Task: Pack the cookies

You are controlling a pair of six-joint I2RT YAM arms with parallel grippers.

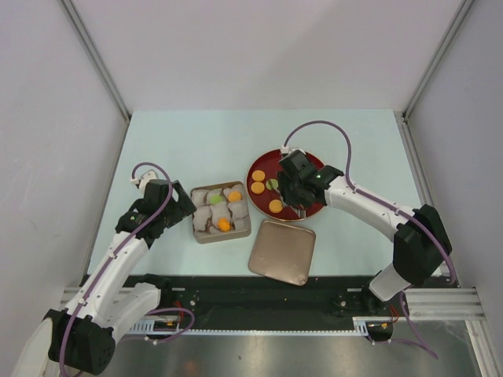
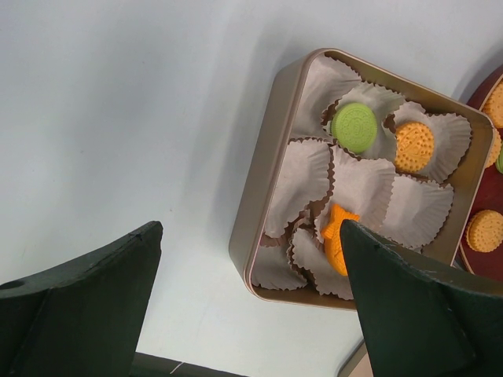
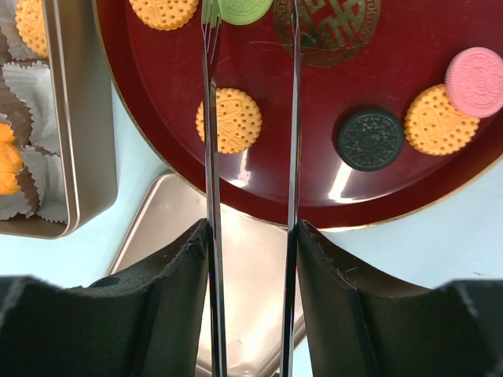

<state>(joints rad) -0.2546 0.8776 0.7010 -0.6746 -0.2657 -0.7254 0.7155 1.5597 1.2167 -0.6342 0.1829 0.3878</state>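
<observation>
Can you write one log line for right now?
right gripper: holding tweezers | tips around green cookie on plate | left gripper: open beside tin

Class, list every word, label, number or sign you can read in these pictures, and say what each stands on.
Words, brands, numbers: none readable in any view.
Gold emblem on the red plate: ornamental, character-like sign, cut by the picture's top edge and crossed by the tweezers; not readable.
Embossed patterns on the cookies: too fine to read.
</observation>
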